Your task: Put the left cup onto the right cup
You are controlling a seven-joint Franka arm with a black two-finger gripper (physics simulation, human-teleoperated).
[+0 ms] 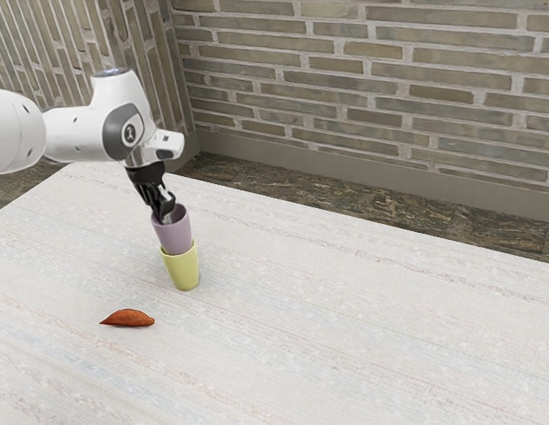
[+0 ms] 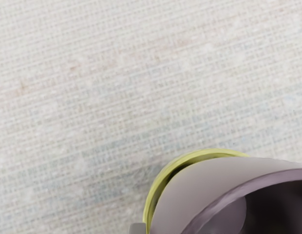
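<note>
The black gripper (image 1: pixel 162 209) is closed on the rim of the purple cup (image 1: pixel 173 234), its fingers close together and pinching the cup's wall at the side nearest the arm. The purple cup sits nested in the yellow cup (image 1: pixel 183 268), leaning slightly toward the arm, with its upper half above the yellow rim. The yellow cup stands upright on the pale table (image 1: pixel 363 319). From the wrist, the purple cup (image 2: pixel 214 190) lies under the hand, with a crescent of yellow rim (image 2: pixel 158 187) around it. There are two cups, stacked. One small orange-red object (image 1: pixel 127 318) lies on the table nearby, apart from the cups.
</note>
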